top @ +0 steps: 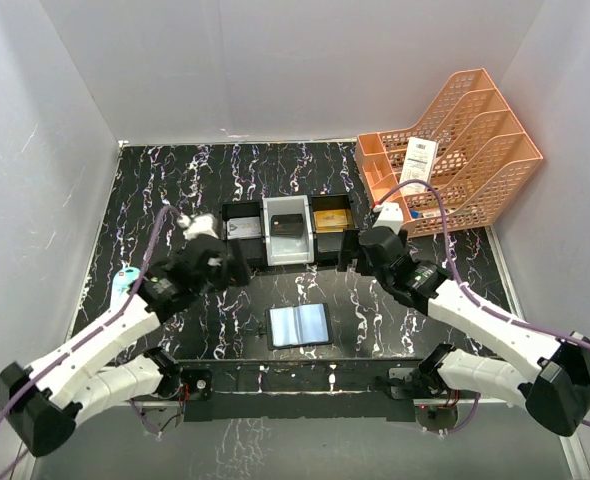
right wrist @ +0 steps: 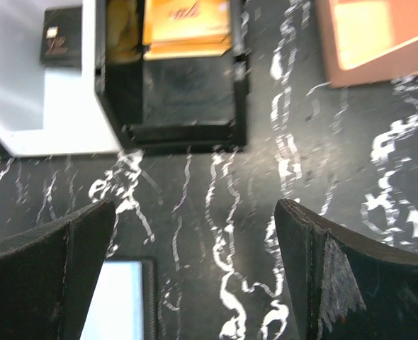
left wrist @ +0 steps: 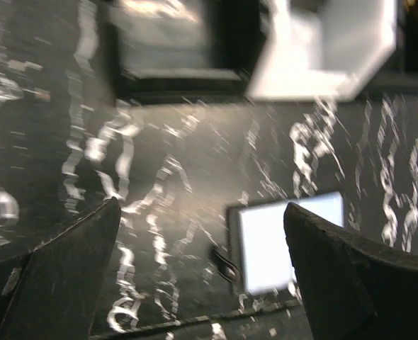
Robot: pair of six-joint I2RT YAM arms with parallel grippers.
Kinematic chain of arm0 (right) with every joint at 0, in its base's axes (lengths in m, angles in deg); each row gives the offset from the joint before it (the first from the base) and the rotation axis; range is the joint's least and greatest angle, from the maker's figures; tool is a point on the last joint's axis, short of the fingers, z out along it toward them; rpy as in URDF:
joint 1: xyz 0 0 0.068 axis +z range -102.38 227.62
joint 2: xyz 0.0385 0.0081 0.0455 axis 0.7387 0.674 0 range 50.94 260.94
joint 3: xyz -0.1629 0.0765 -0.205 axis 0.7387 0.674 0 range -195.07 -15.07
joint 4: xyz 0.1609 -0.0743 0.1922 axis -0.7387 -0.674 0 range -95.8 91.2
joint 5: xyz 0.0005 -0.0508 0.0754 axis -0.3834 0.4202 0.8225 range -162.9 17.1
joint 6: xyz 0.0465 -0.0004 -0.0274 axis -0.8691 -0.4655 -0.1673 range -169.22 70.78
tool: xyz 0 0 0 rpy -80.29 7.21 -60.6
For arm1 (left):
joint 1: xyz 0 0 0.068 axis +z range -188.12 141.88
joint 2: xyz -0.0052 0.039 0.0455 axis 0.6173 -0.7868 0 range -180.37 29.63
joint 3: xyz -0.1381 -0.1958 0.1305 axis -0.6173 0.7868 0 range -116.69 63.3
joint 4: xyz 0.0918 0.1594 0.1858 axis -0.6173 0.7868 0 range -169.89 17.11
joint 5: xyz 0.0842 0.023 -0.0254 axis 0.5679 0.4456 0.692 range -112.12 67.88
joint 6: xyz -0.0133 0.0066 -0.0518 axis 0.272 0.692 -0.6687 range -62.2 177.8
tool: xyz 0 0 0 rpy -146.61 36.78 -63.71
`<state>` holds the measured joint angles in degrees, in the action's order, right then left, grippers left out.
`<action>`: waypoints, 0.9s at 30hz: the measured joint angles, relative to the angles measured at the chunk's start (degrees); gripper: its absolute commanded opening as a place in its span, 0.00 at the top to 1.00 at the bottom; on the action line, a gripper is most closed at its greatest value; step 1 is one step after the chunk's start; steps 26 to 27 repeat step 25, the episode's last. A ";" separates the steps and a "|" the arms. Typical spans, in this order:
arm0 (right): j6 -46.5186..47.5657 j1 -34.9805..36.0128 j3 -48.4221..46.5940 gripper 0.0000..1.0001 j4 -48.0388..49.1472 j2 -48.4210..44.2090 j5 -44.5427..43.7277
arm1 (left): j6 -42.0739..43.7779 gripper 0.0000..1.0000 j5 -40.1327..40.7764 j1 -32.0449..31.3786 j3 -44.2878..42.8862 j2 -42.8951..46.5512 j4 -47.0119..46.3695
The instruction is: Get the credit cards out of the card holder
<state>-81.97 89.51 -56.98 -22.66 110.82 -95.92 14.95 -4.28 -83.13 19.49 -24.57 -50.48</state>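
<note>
The card holder (top: 298, 326) lies open and flat on the black marbled table, blue-grey faces up, near the front middle. It shows bright in the left wrist view (left wrist: 283, 244) and at the bottom left of the right wrist view (right wrist: 117, 301). A gold-orange card (top: 332, 215) (right wrist: 188, 25) lies in the right bin, a black card (top: 288, 225) (right wrist: 60, 44) in the middle bin, a grey card (top: 243, 229) in the left bin. My left gripper (top: 237, 272) (left wrist: 202, 244) is open and empty, left of and behind the holder. My right gripper (top: 360, 255) (right wrist: 195, 244) is open and empty, right of and behind it.
A row of three small bins (top: 265, 245) stands behind the holder; the grey middle bin (left wrist: 322, 49) (right wrist: 39, 113) and black side bins (left wrist: 173, 67) (right wrist: 188, 134) show in the wrist views. An orange mesh file rack (top: 455, 150) (right wrist: 379, 35) with a white slip (top: 418, 160) stands back right.
</note>
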 measured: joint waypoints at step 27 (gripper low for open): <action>16.59 -3.65 -18.14 0.02 0.94 -14.34 -1.38 | 9.22 0.01 16.06 18.29 -29.31 10.10 26.84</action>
